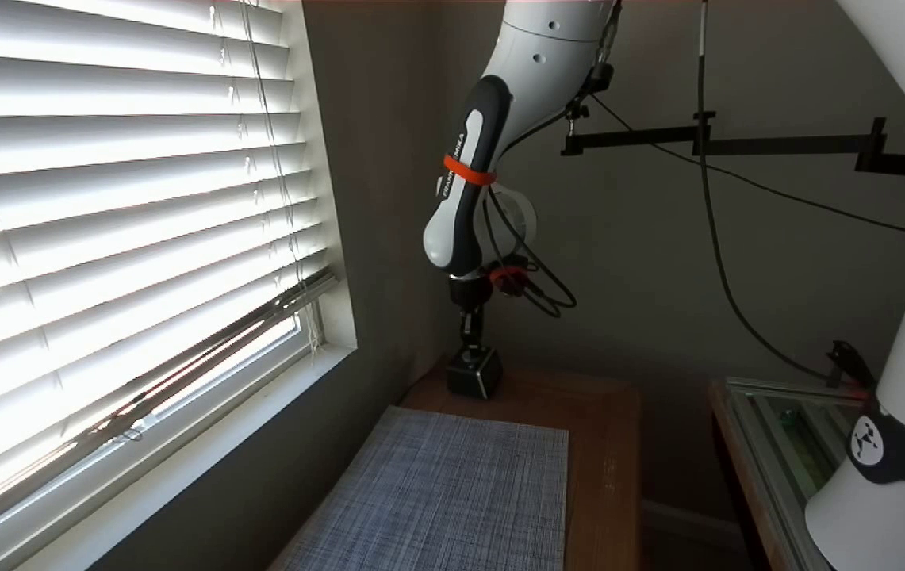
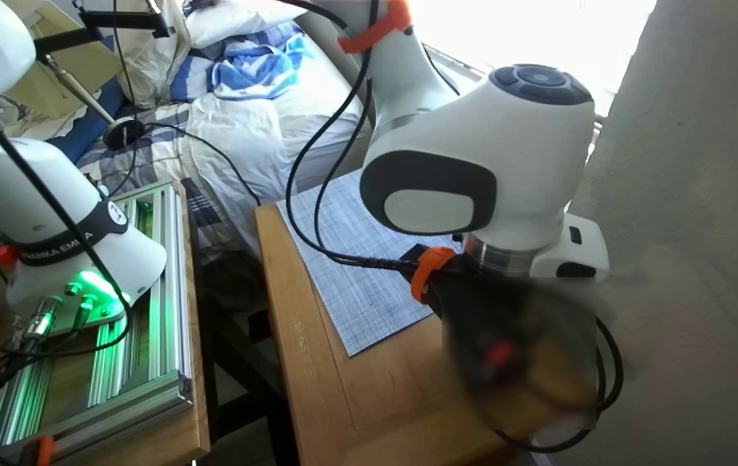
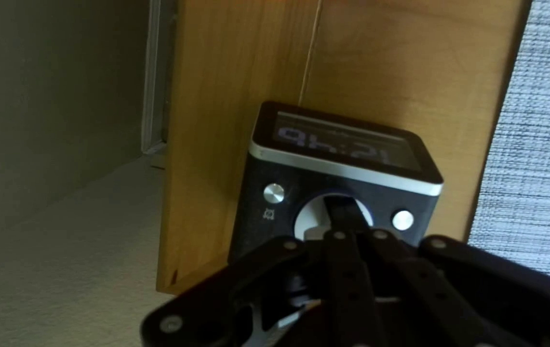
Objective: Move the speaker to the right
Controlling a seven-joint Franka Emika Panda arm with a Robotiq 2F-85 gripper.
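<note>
On the wooden table (image 1: 604,464), near the woven mat (image 1: 452,484) but off it, the speaker (image 3: 335,176) seems ready for its push, calling for a gentle rightward nudge from the gripper (image 3: 348,212) (clenched, apparently on nothing) at its top, and looks boxy, near-black, with a silver-rimmed display (image 3: 347,144), pale dial (image 3: 311,218) and two round buttons (image 3: 403,220).
</note>
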